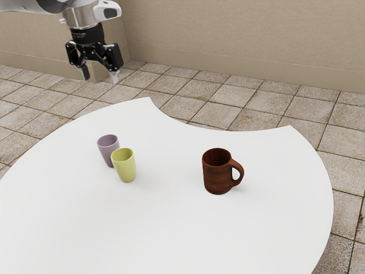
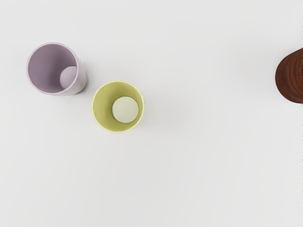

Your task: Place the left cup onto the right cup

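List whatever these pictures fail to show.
- Brown mug: wrist view, cut by the frame edge; handle and inside unseen.
- Purple cup: exterior view, lower side hidden behind the green cup.
- Arm: exterior view, cut off by the top edge above the claw.

White-grey arm (image 1: 85, 12), black gripper (image 1: 100, 74), 2 pale-tipped fingers (image 1: 114, 75)

Bright, even light covers the white table (image 1: 171, 240), leaving only a faint soft shadow beside the green cup (image 1: 124, 164)

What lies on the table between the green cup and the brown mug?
Nothing: bare white table separates the green cup and brown mug, in both views.
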Controlling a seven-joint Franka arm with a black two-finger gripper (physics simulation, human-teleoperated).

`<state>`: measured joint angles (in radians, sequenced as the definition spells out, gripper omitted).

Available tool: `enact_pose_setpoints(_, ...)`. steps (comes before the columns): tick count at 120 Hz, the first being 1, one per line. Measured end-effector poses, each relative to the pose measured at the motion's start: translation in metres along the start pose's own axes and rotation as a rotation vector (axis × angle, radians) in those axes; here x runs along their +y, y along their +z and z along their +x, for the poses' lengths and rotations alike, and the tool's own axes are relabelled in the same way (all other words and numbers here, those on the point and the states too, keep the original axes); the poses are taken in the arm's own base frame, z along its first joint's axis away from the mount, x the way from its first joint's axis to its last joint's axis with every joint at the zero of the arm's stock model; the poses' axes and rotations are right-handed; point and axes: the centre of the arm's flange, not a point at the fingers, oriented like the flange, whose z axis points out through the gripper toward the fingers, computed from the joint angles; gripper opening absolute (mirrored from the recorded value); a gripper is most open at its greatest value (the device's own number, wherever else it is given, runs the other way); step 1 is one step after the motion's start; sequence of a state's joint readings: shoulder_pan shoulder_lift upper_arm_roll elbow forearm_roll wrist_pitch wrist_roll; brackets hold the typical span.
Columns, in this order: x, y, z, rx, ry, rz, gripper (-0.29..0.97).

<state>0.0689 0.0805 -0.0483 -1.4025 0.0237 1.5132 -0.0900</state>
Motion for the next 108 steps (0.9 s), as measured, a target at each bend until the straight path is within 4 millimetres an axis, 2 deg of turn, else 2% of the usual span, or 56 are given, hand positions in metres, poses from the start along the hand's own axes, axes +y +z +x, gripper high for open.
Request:
enact_pose_setpoints(18,0.005,-0.002,-0.002,0.001,0.013,-0.004,0.66)
enact_pose_setpoints(29,0.0,-0.001,-0.003,-0.006,0.008,-0.004,0.66)
enact_pose_setpoints(37,-0.007,0.007,-0.003,-0.023,0.0,0.0,0.66)
enact_pose_setpoints(53,-0.021,0.033,-0.003,-0.065,-0.015,0.009,0.66)
enact_pose_setpoints(80,-0.054,0.093,0.002,-0.097,-0.04,0.012,0.66)
enact_pose_setpoints(108,-0.05,0.147,0.003,-0.087,0.001,0.01,0.66)
